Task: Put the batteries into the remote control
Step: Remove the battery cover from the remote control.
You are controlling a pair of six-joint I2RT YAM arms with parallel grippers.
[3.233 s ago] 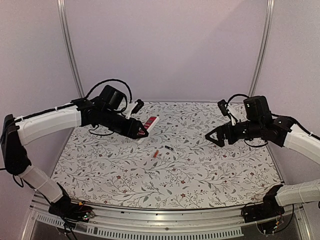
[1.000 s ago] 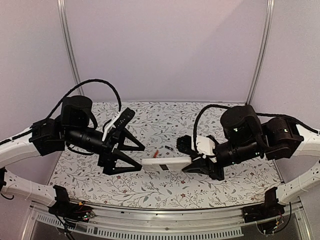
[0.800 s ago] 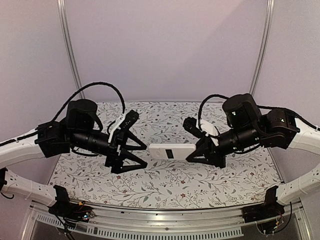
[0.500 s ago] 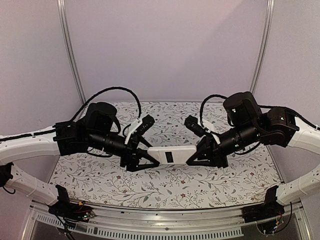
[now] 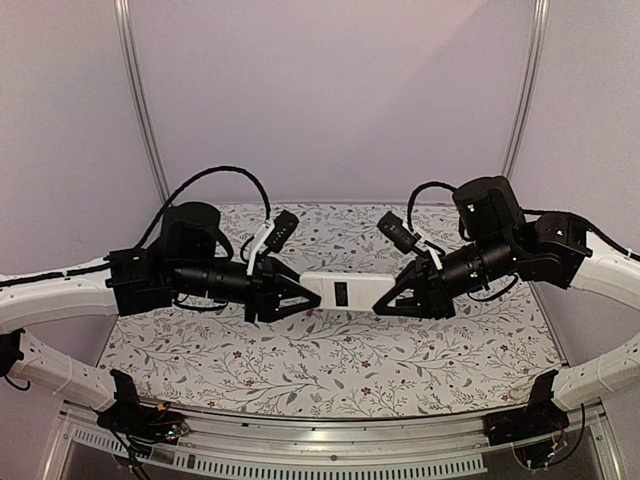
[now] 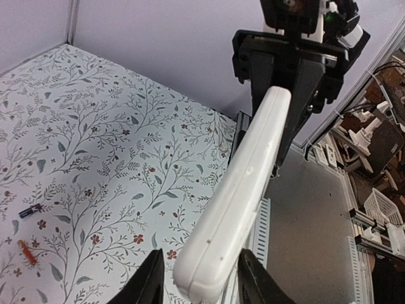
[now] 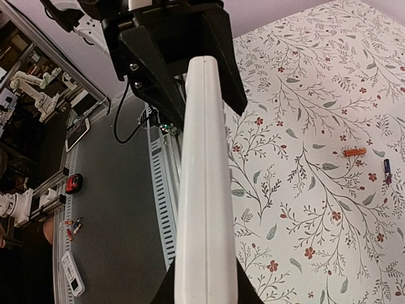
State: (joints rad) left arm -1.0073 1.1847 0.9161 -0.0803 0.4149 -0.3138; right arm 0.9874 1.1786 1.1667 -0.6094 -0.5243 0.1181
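Two robot arms, the left arm (image 5: 60, 295) and the right arm (image 5: 605, 275), are each carrying one two-finger gripper, so the left gripper (image 5: 297, 293) and the right gripper (image 5: 384, 302) are flanking a single white remote control (image 5: 345, 291) above one flower-patterned table (image 5: 330, 370). One dark battery (image 6: 30, 211) and one reddish-orange battery (image 6: 27, 252) are lying on that table, making two batteries in all. Two metal posts, a left post (image 5: 139, 100) and a right post (image 5: 524, 90), are rising behind it.
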